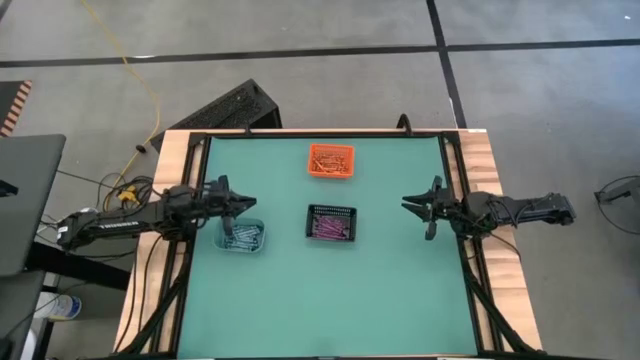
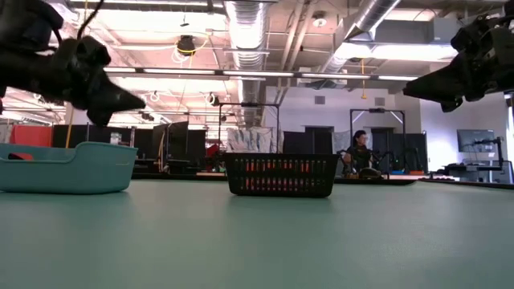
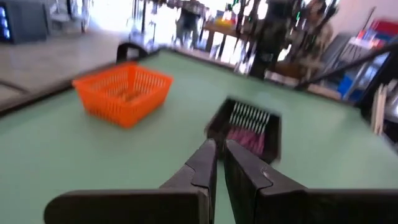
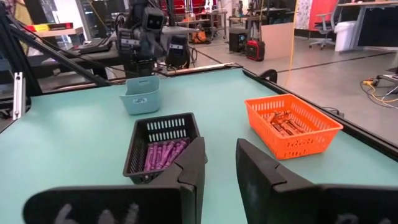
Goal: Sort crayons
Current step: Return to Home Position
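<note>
Three small bins stand on the green table. The orange bin (image 1: 330, 161) holds orange crayons (image 4: 281, 123). In the black bin (image 1: 331, 222) lie purple crayons (image 4: 163, 153), and in the pale blue bin (image 1: 241, 236) blue-grey crayons (image 1: 240, 239). My left gripper (image 1: 249, 203) hangs level at the table's left side, just above the pale blue bin's far rim; it is shut (image 3: 219, 157) and holds nothing. At the right side my right gripper (image 1: 408, 205) also hangs level above the table, open (image 4: 221, 155) and with nothing between its fingers.
A raised black border (image 1: 480, 160) runs along the table's left, right and far sides. The green surface (image 1: 330, 300) stretches from the bins toward the near edge. Beyond the table, a person (image 2: 358, 152) sits in the room.
</note>
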